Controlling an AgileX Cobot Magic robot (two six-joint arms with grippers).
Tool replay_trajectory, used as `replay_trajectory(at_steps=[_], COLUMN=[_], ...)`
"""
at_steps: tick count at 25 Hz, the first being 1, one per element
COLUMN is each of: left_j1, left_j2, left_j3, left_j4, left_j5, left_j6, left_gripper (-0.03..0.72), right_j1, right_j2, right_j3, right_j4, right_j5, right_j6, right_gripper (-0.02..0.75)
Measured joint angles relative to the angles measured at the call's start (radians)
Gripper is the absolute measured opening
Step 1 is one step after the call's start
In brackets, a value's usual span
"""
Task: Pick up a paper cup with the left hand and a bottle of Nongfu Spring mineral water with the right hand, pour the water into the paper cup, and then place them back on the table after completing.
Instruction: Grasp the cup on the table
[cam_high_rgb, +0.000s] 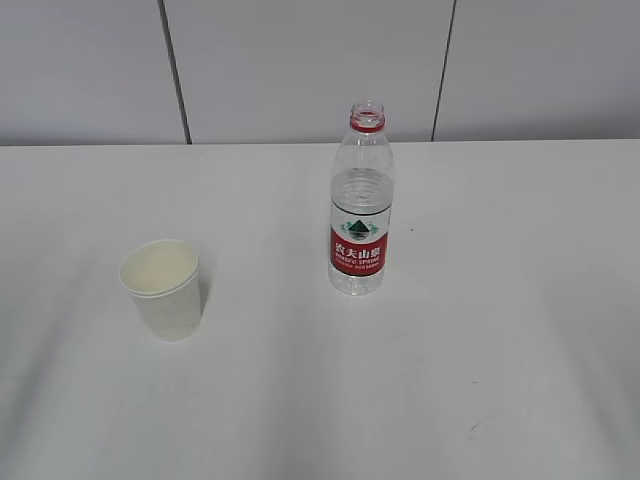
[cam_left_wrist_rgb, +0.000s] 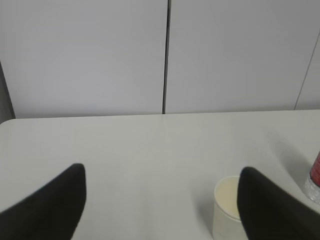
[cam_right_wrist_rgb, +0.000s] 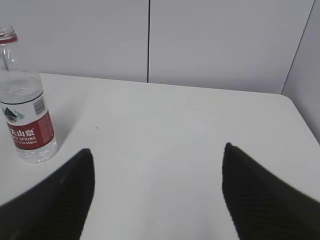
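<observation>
left hand (cam_left_wrist_rgb: 160, 200) spread wide, right hand (cam_right_wrist_rgb: 157, 192) likewise

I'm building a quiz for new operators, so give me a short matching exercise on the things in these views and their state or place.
Things:
1. paper cup
2. bottle
3. left hand
4. table

States:
A. uncapped, red label
B. white, bare in front
C. open, holding nothing
D. upright, left of the bottle in the exterior view

Pairs: 1-D, 2-A, 3-C, 4-B
</observation>
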Motion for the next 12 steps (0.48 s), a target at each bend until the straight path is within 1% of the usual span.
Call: replay_trajectory(at_steps=[5, 10, 12], left_j1=[0.0, 0.0, 0.0], left_j2=[0.094, 0.2, 0.243], left_j3=[0.0, 0.0, 0.0], left_j4=[-0.015, -0.018, -0.018], left_j5=[-0.077, -0.2, -0.232], left_j6=[0.0, 0.0, 0.0], left_gripper=[0.563, 0.563, 0.563], right_j1=[0.0, 0.0, 0.0], right_j2=[0.095, 0.241, 0.312], right_j3=[0.0, 0.0, 0.0], right_j4=[0.0, -0.002, -0.02], right_j5=[-0.067, -0.21, -0.264], right_j6=[0.0, 0.0, 0.0], right_gripper=[0.587, 0.587, 0.587])
